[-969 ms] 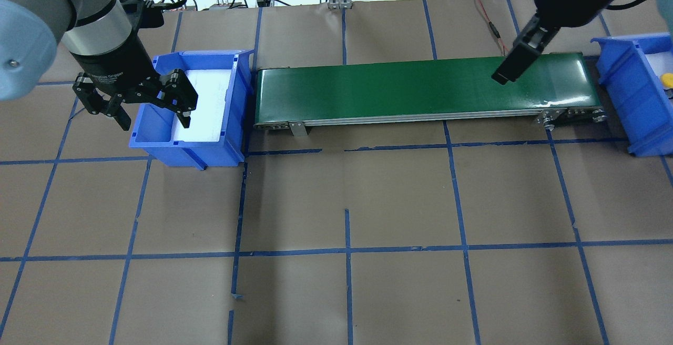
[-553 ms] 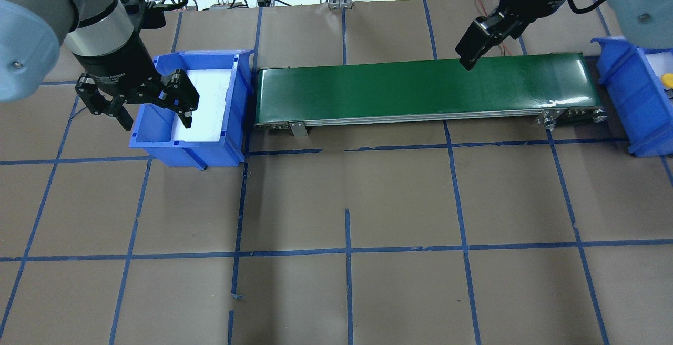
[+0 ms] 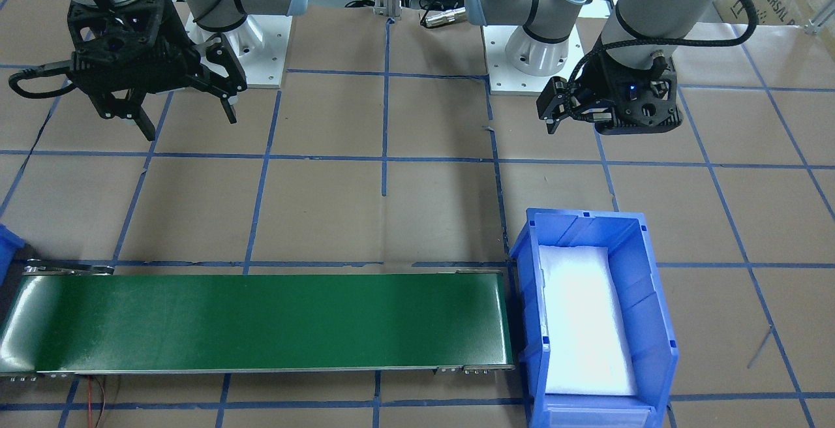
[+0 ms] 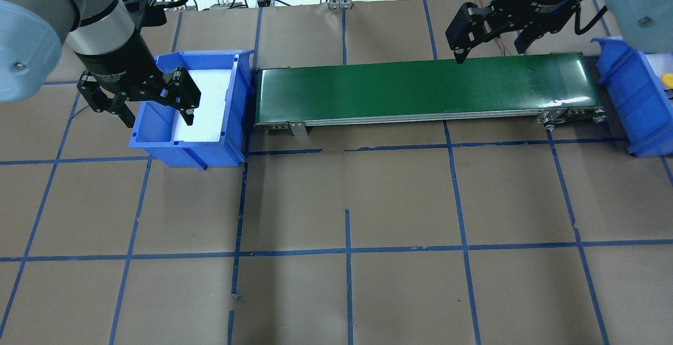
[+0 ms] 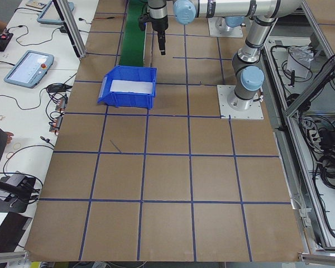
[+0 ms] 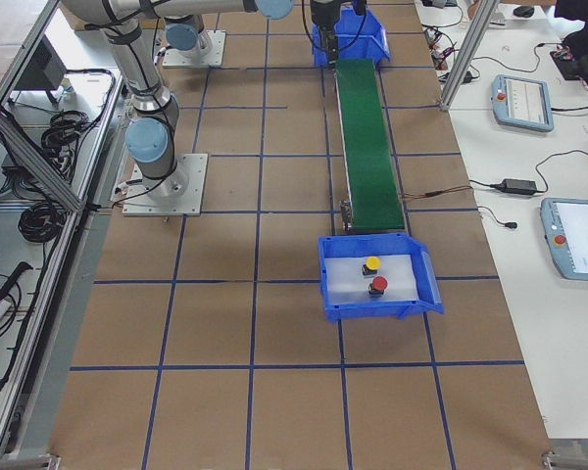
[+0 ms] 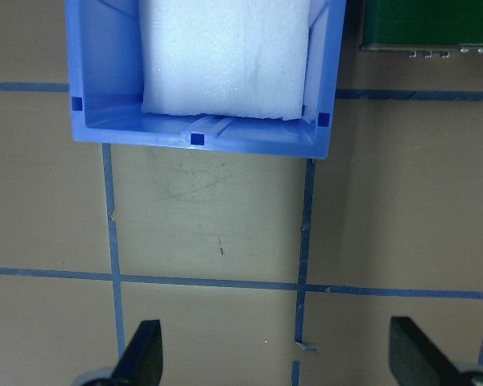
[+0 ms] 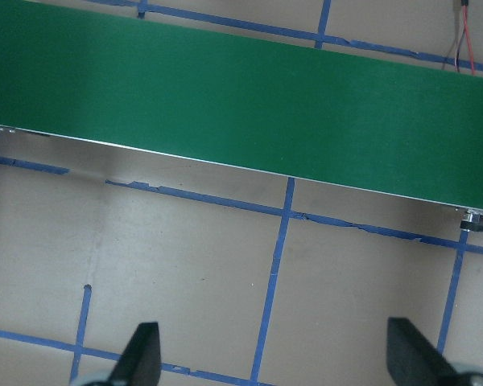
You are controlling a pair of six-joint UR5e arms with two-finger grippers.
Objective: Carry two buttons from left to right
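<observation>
The yellow button [image 6: 372, 262] and the red button [image 6: 377, 286] lie on white foam in the right blue bin [image 6: 333, 284]. The yellow cap [image 4: 666, 79] also shows at the overhead view's right edge. My left gripper [image 4: 157, 119] is open and empty, hanging over the table in front of the left blue bin [image 4: 157, 142], which holds only white foam [image 4: 205, 100]. My right gripper [image 4: 492, 53] is open and empty above the table in front of the green conveyor belt [image 4: 420, 90], near its right end.
The belt runs between the two bins. Cables and a red wire [image 4: 491, 24] lie behind the belt's right end. In the left wrist view the left bin [image 7: 197, 138] lies ahead of the spread fingers [image 7: 141, 358]. The right wrist view looks down on the belt [image 8: 241, 104].
My right gripper has turned, so both spread fingers show. My left gripper has hardly moved.
</observation>
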